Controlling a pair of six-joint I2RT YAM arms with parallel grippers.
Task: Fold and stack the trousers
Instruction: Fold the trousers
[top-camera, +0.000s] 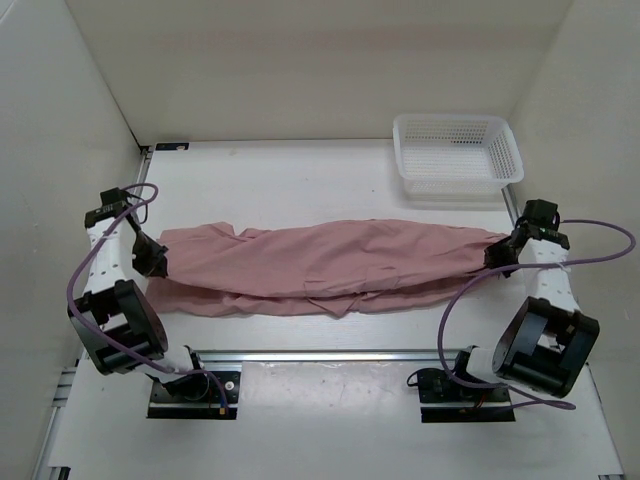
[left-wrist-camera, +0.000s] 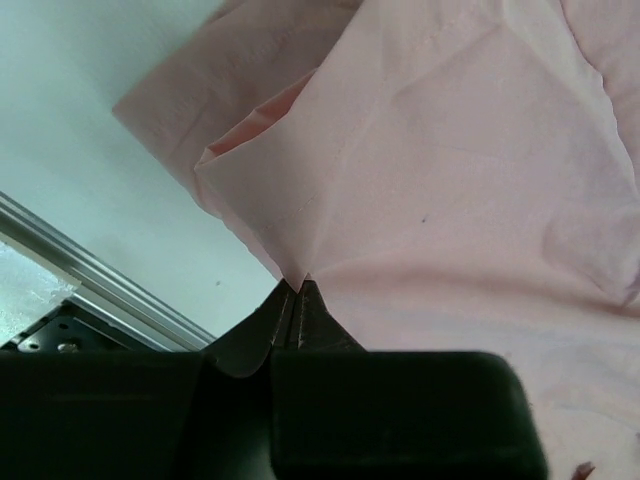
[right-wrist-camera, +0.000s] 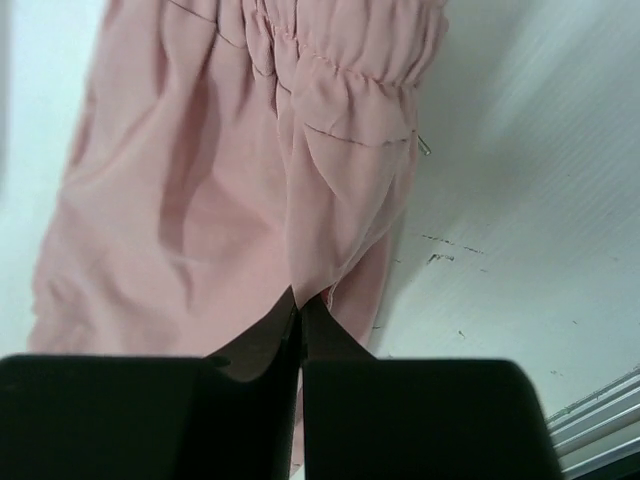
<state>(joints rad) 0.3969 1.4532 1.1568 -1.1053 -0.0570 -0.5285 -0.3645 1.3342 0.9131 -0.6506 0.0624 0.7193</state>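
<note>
Left gripper (top-camera: 153, 260) is clamped on a hem corner of the trousers (top-camera: 330, 265); right gripper (top-camera: 497, 256) is clamped on the gathered waist. The cloth spans between them. Bare table (top-camera: 300, 175) lies beyond; the basket (top-camera: 458, 183) sits past the right gripper, apart
</note>
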